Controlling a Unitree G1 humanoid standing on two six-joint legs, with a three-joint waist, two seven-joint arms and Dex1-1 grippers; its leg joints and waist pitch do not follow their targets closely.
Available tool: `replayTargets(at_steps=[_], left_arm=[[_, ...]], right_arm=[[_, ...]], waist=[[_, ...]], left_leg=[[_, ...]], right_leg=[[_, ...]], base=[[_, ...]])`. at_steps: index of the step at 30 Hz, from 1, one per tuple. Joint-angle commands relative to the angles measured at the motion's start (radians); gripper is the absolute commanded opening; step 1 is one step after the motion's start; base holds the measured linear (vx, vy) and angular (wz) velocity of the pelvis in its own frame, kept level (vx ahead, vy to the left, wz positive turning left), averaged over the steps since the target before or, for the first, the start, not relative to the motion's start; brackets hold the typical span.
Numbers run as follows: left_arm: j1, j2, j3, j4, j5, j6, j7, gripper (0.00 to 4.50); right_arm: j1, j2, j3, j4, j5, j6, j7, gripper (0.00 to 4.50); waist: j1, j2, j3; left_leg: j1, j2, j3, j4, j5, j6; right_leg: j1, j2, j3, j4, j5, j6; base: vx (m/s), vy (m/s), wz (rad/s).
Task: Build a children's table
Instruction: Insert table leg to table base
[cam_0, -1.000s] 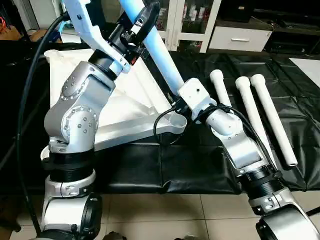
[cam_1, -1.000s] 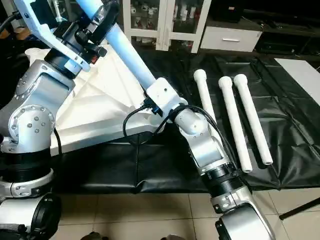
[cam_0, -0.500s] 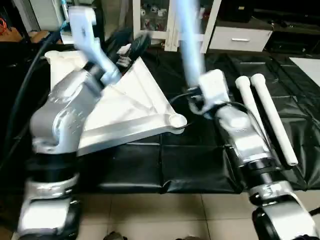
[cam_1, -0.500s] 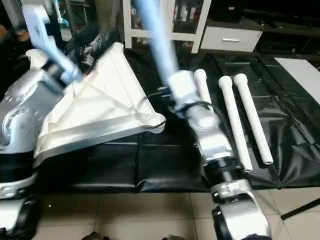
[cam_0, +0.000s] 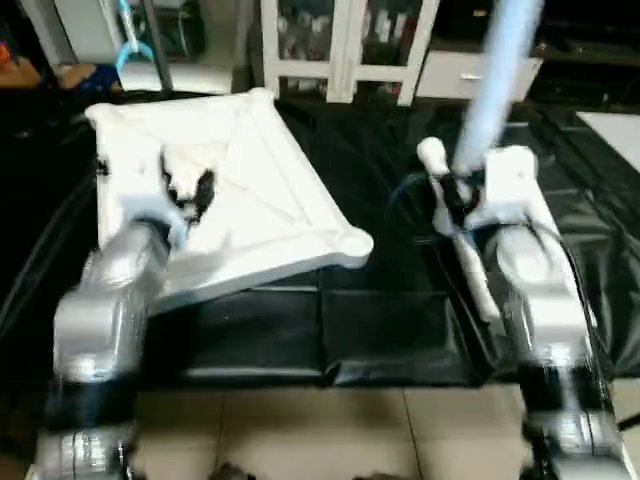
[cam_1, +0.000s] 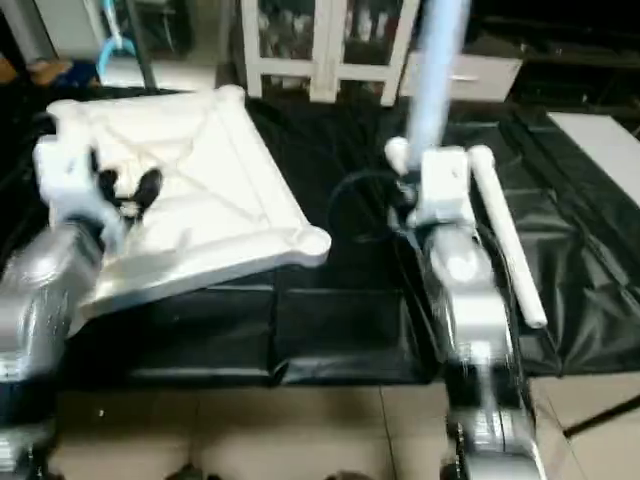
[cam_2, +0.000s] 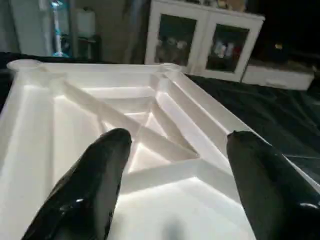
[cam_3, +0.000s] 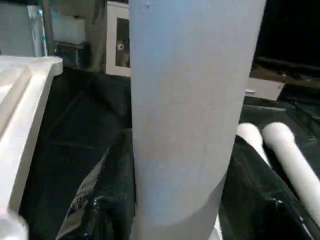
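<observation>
- Head views: tabletop (cam_0: 250, 200) lying ribs-up on black mat (cam_0: 380, 330). Leg (cam_0: 497, 80) standing nearly straight up, squeezed in right gripper (cam_0: 462, 195).
- Left wrist: left gripper (cam_2: 175, 165) spread wide over the ribs, holding nothing.
- Right wrist: leg between both black fingers (cam_3: 102, 195).

A thick pale tube leg (cam_3: 192, 110) stands upright, its lower end clamped between the two black fingers (cam_3: 107, 195) of the right gripper (cam_3: 175, 200), one finger pressed against each side of it. To one side of the leg, a raised white edge of the tabletop (cam_3: 22, 120) runs along the black mat (cam_3: 85, 120), ending in what looks like a round corner socket, though it is blurred. To the other side of the leg, two more white legs (cam_3: 285, 160) lie side by side on the mat, rounded ends toward the leg. Behind the leg stands a white cabinet (cam_3: 117, 40) with a glass door.
</observation>
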Motion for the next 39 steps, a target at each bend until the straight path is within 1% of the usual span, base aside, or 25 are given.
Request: replayTargets(at_steps=[1,5,6,8,10,11,13,14,15,16,18,19,20,21,22,23,24,25,26,27,28,29,31,36,39], left_arm=[[0.004,-0.018,-0.014,-0.038,0.037,-0.066,0.033,3.43],[0.021,-0.030,-0.066,-0.027,0.102,-0.089,0.097,3.43],[0.016,-0.035,-0.072,-0.023,0.109,-0.093,0.105,3.43],[0.010,-0.054,-0.069,-0.024,0.112,-0.092,0.106,3.43],[0.003,-0.058,-0.074,-0.024,0.125,-0.101,0.104,3.43],[0.003,-0.059,-0.077,-0.022,0.134,-0.113,0.101,3.43],[0.002,-0.061,-0.077,-0.018,0.142,-0.125,0.100,3.43],[0.005,-0.056,-0.083,-0.017,0.153,-0.129,0.100,3.43],[0.011,-0.046,-0.098,-0.017,0.177,-0.140,0.105,3.43],[0.029,-0.032,-0.123,-0.026,0.215,-0.152,0.116,3.43],[0.034,-0.033,-0.126,-0.031,0.219,-0.151,0.120,3.43],[0.038,-0.050,-0.116,-0.049,0.196,-0.136,0.123,3.43],[0.039,-0.069,-0.104,-0.062,0.167,-0.124,0.113,3.43],[0.036,-0.068,-0.105,-0.061,0.165,-0.120,0.105,3.43],[0.034,-0.065,-0.108,-0.056,0.168,-0.120,0.099,3.43],[0.030,-0.064,-0.108,-0.050,0.164,-0.125,0.089,3.43],[0.029,-0.069,-0.102,-0.047,0.148,-0.132,0.074,3.43],[0.028,-0.073,-0.099,-0.046,0.129,-0.145,0.048,3.43],[0.028,-0.073,-0.103,-0.046,0.126,-0.148,0.036,3.43],[0.028,-0.073,-0.105,-0.045,0.126,-0.150,0.032,3.43],[0.028,-0.074,-0.109,-0.043,0.130,-0.153,0.032,3.43],[0.029,-0.075,-0.111,-0.042,0.134,-0.155,0.035,3.43],[0.033,-0.076,-0.117,-0.038,0.144,-0.163,0.038,3.43],[0.039,-0.084,-0.110,-0.048,0.134,-0.154,0.035,3.43],[0.042,-0.086,-0.105,-0.053,0.133,-0.154,0.025,3.43]], right_arm=[[0.026,0.014,-0.005,-0.100,0.049,0.011,0.032,1.85],[0.070,0.021,0.047,-0.171,0.055,0.042,0.073,1.85],[0.070,0.024,0.053,-0.173,0.057,0.040,0.074,1.85],[0.070,0.029,0.060,-0.180,0.058,0.041,0.069,1.85],[0.065,0.031,0.061,-0.174,0.058,0.039,0.067,1.85],[0.064,0.030,0.057,-0.169,0.057,0.037,0.067,1.85],[0.064,0.029,0.053,-0.167,0.056,0.037,0.069,1.85],[0.067,0.027,0.050,-0.167,0.054,0.041,0.069,1.85],[0.073,0.024,0.047,-0.169,0.054,0.044,0.071,1.85],[0.091,0.027,0.036,-0.175,0.068,0.063,0.070,1.85],[0.097,0.029,0.032,-0.177,0.072,0.069,0.068,1.85],[0.115,0.032,0.036,-0.188,0.078,0.075,0.069,1.85],[0.130,0.032,0.043,-0.198,0.077,0.074,0.068,1.85],[0.138,0.038,0.042,-0.207,0.082,0.075,0.064,1.85],[0.142,0.043,0.040,-0.211,0.086,0.076,0.060,1.85],[0.144,0.048,0.036,-0.217,0.091,0.077,0.056,1.85],[0.145,0.047,0.037,-0.225,0.087,0.079,0.052,1.85],[0.145,0.042,0.037,-0.237,0.085,0.085,0.052,1.85],[0.144,0.037,0.038,-0.240,0.083,0.087,0.055,1.85],[0.143,0.035,0.038,-0.241,0.082,0.089,0.056,1.85],[0.139,0.032,0.033,-0.244,0.087,0.094,0.061,1.85],[0.136,0.027,0.031,-0.245,0.088,0.098,0.066,1.85],[0.132,0.013,0.031,-0.243,0.089,0.103,0.081,1.85],[0.124,0.010,0.041,-0.233,0.090,0.105,0.092,1.85],[0.116,0.008,0.050,-0.226,0.093,0.105,0.093,1.85]], waist=[[-0.008,0.024,-0.078],[-0.018,0.032,-0.071],[-0.029,0.038,-0.065],[-0.061,0.063,-0.072],[-0.088,0.078,-0.070],[-0.083,0.077,-0.069],[-0.067,0.056,-0.067],[-0.054,0.035,-0.075],[-0.041,0.022,-0.081],[-0.019,-0.004,-0.059],[-0.006,-0.002,-0.078],[-0.001,0.022,-0.087],[0.008,0.068,-0.100],[-0.012,0.088,-0.117],[-0.017,0.074,-0.117],[-0.028,0.067,-0.122],[-0.021,0.055,-0.110],[-0.018,0.010,-0.119],[-0.016,0.008,-0.116],[0.010,0.013,-0.107],[0.002,-0.001,-0.098],[0.000,0.009,-0.084],[-0.027,0.015,-0.052],[-0.082,0.039,-0.057],[-0.124,0.043,-0.064]], left_leg=[[0.021,0.007,0.000,-0.072,-0.263,-0.032],[-0.001,0.010,-0.043,-0.097,-0.321,0.006],[-0.027,0.007,-0.079,-0.113,-0.377,0.020],[-0.010,0.052,-0.158,-0.129,-0.456,0.024],[0.014,0.089,-0.265,-0.169,-0.495,0.115],[0.004,0.058,-0.281,-0.170,-0.463,0.138],[-0.041,-0.016,-0.273,-0.149,-0.434,0.102],[-0.068,-0.073,-0.237,-0.068,-0.421,0.032],[-0.045,-0.107,-0.181,0.069,-0.375,0.017],[-0.071,-0.100,-0.036,0.245,-0.297,0.140],[-0.056,-0.096,-0.025,0.218,-0.338,0.163],[-0.014,-0.091,-0.031,0.147,-0.334,0.195],[0.060,-0.010,-0.064,0.036,-0.174,0.226],[0.131,0.301,-0.233,-0.046,0.109,0.352],[0.146,0.300,-0.207,-0.026,0.238,0.398],[0.153,0.237,-0.166,0.011,0.398,0.435],[0.094,0.089,-0.068,0.067,0.558,0.458],[0.032,-0.069,-0.014,0.099,0.350,0.391],[-0.012,-0.070,-0.032,0.077,0.228,0.354],[-0.003,-0.047,-0.031,0.061,0.018,0.244],[0.001,-0.048,-0.024,0.025,-0.155,0.156],[0.004,-0.041,-0.025,0.010,-0.217,0.128],[0.076,-0.046,-0.011,0.012,-0.381,0.071],[0.113,-0.018,-0.045,-0.069,-0.526,0.048],[0.112,-0.011,-0.059,-0.103,-0.542,0.072]], right_leg=[[0.047,-0.042,0.033,-0.080,-0.217,-0.128],[0.060,-0.053,-0.005,-0.083,-0.299,-0.095],[0.081,-0.052,-0.043,-0.077,-0.313,-0.103],[0.083,-0.036,-0.076,-0.055,-0.210,-0.179],[0.055,-0.008,-0.077,0.042,-0.196,-0.257],[0.056,-0.010,-0.065,0.050,-0.202,-0.310],[0.080,-0.022,-0.047,0.011,-0.277,-0.393],[0.087,-0.058,-0.045,-0.054,-0.459,-0.434],[0.063,-0.104,-0.058,-0.138,-0.578,-0.473],[0.071,-0.090,-0.003,-0.150,-0.617,-0.418],[0.097,-0.091,0.021,-0.128,-0.537,-0.345],[0.104,-0.080,0.036,-0.145,-0.457,-0.241],[0.086,-0.023,-0.003,-0.152,-0.308,-0.043],[-0.026,-0.051,-0.054,0.052,-0.239,0.100],[-0.088,-0.074,-0.033,0.128,-0.226,0.099],[-0.140,-0.087,-0.004,0.168,-0.140,0.061],[-0.128,-0.095,0.036,0.082,0.111,-0.011],[-0.040,-0.057,0.059,0.006,0.211,0.037],[0.013,-0.106,0.073,0.002,0.129,0.024],[0.022,-0.123,0.085,-0.023,-0.024,-0.027],[0.063,-0.095,0.076,-0.040,-0.260,-0.055],[0.072,-0.098,0.069,-0.055,-0.419,-0.056],[0.048,-0.084,0.034,-0.137,-0.970,0.000],[0.087,-0.043,-0.033,-0.128,-0.747,-0.020],[0.124,-0.046,-0.032,-0.105,-0.496,-0.179]], base=[[0.000,0.000,0.00],[0.000,0.000,0.00],[-0.026,-0.035,0.36],[0.009,-0.060,0.50],[0.013,-0.137,0.53],[0.006,-0.165,0.56],[-0.015,-0.230,0.63],[-0.030,-0.247,0.62],[-0.051,-0.265,0.61],[-0.029,-0.232,0.35],[-0.015,-0.225,0.25],[-0.015,-0.224,0.40],[-0.015,-0.224,0.40],[-0.028,-0.236,0.37],[0.012,-0.204,0.25],[0.012,-0.204,0.25],[-0.010,-0.144,0.26],[-0.028,-0.134,0.08],[-0.028,-0.134,0.08],[-0.030,-0.165,0.09],[-0.045,-0.184,0.08],[-0.045,-0.184,0.08],[-0.027,-0.117,-0.03],[-0.005,-0.019,-0.01],[0.021,0.021,-0.03]])
